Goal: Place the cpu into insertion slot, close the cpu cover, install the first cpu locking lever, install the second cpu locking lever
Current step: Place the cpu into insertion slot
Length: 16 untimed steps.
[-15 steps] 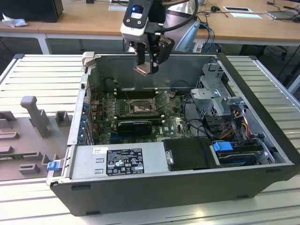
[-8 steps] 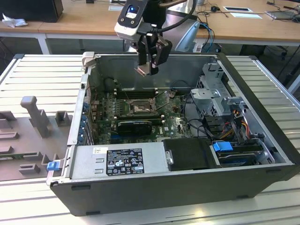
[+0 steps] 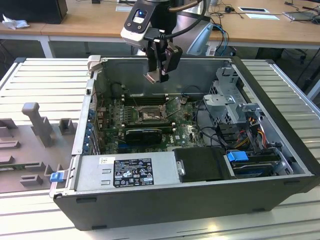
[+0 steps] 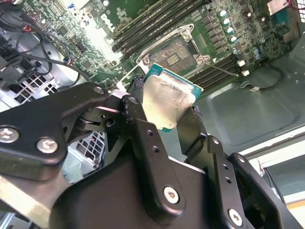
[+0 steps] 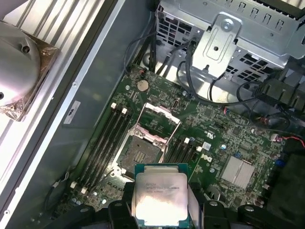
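Exterior view: you see the black two-finger gripper (image 3: 159, 75) above the open dark-grey computer case (image 3: 200, 200), apart from its walls.
Grip: fingers pinch the small flat square silvery-topped cpu (image 4: 167, 102) by opposite edges, tilted.
Socket: the square dark-rimmed insertion slot (image 5: 143, 150) lies uncovered below, with the thin metal-frame cpu cover (image 5: 163, 111) raised at one edge.
Surroundings: long black memory slots (image 5: 107, 138) flank the socket. The perforated metal drive cage (image 5: 228, 38) and black cables (image 5: 190, 71) sit well apart.

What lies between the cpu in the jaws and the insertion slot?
Nothing stands there. In the first wrist view the stretch from the cpu to the insertion slot is bare air, and the slot's contact field lies uncovered.
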Each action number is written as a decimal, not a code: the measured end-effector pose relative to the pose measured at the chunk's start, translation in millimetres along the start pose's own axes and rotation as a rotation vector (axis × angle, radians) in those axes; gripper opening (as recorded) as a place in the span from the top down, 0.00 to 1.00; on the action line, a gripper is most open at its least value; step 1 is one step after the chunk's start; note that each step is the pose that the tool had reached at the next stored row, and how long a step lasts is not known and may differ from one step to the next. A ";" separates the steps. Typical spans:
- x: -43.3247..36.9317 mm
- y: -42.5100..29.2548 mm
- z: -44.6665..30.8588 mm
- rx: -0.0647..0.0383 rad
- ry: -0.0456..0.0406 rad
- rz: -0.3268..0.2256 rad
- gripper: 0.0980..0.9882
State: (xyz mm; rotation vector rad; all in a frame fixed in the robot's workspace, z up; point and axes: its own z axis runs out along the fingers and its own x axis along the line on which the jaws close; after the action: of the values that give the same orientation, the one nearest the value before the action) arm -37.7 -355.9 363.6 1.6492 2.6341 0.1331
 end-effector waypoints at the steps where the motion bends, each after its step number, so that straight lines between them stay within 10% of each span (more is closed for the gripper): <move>1: 0.0 0.0 0.1 0.000 0.0000 0.001 0.52; 16: 0.0 -0.1 1.3 -0.003 -0.0113 0.128 0.52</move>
State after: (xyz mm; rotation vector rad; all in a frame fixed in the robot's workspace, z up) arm -37.7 -355.9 362.3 1.8124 2.5180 0.1300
